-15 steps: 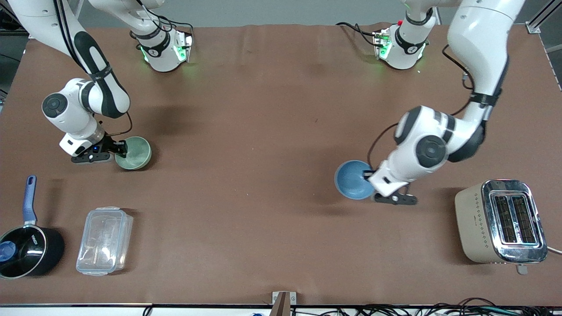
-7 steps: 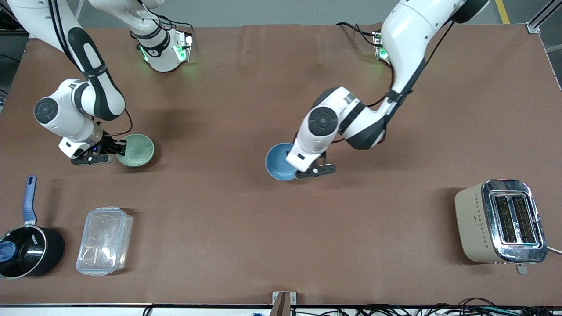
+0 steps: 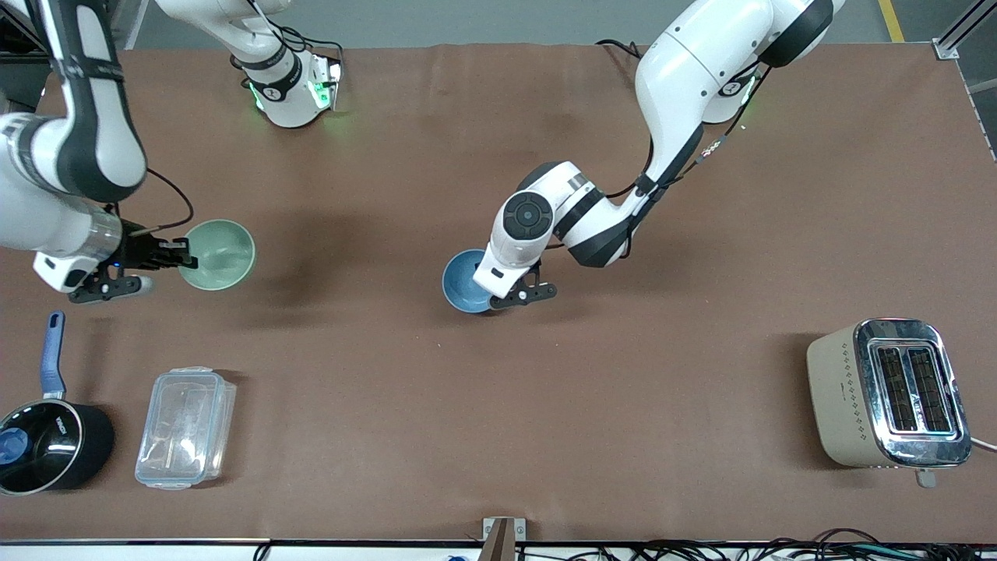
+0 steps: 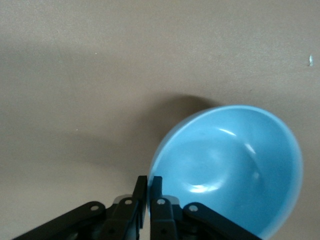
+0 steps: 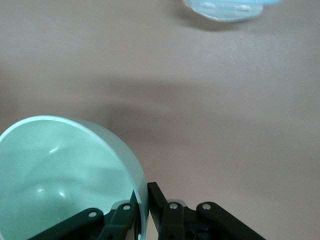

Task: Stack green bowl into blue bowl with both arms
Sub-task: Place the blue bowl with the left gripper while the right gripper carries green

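The pale mint-green bowl [image 3: 217, 254] hangs above the table toward the right arm's end, its shadow on the cloth beside it. My right gripper [image 3: 184, 255] is shut on its rim; the right wrist view shows the bowl [image 5: 65, 175] with one finger inside and one outside the wall at the gripper [image 5: 143, 196]. The light blue bowl [image 3: 462, 281] is near the table's middle. My left gripper [image 3: 487, 298] is shut on its rim; the left wrist view shows the bowl [image 4: 230, 165] pinched at the gripper [image 4: 149, 187], low over the cloth.
A black saucepan with a blue handle [image 3: 47, 436] and a clear plastic lidded box [image 3: 185, 427] sit near the front camera at the right arm's end. A beige toaster [image 3: 888, 393] stands at the left arm's end. The clear box edge shows in the right wrist view [image 5: 225, 9].
The left arm carried the blue bowl from the toaster's end toward the table's middle. The right arm lifted the green bowl off the table and drew it slightly toward its end.
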Controlling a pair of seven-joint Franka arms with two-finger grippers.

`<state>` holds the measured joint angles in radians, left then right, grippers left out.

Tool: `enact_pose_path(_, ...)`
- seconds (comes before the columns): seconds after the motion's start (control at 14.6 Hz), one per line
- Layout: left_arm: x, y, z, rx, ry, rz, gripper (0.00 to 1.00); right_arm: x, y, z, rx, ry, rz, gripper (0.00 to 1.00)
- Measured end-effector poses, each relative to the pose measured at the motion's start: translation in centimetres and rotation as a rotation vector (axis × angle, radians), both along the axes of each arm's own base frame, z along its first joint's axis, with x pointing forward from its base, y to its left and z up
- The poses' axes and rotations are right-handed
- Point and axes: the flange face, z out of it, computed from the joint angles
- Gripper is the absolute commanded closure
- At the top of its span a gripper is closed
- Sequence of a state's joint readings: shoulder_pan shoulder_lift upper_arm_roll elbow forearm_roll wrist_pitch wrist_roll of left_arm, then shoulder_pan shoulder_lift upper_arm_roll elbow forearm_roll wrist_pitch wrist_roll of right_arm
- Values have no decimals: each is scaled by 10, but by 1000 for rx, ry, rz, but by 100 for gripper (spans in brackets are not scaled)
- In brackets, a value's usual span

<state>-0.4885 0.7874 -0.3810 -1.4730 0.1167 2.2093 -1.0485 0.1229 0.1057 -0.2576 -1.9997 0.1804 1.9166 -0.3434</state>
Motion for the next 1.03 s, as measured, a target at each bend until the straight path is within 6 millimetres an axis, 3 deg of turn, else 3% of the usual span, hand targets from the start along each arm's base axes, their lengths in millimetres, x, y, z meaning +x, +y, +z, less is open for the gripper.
enact_pose_path(0.14, 5, 0, 5, -6, -9, 5, 0, 10, 39, 20, 19, 6, -14, 100)
enact_pose_path(0.27, 15, 1, 18, -21, -33, 16, 0, 13, 100, 22, 17, 10, -36, 100)
enact_pose_path(0.41, 40, 20, 48, -34, -84, 54, 0, 13, 166, 20, 13, -13, -55, 100)
enact_pose_path(0.55, 78, 68, 94, -22, -122, 97, 0, 10, 223, 11, 17, -32, -80, 100)
enact_pose_path(0.76, 124, 171, 173, 24, -158, 89, 0, 0, 305, -18, 44, -54, -134, 100)
enact_pose_path(0.89, 143, 239, 215, 44, -186, 48, 0, -11, 354, -42, 70, -59, -176, 100)
enact_pose_path(1.03, 148, 292, 248, 70, -196, 15, 0, -27, 398, -66, 84, -56, -199, 100)
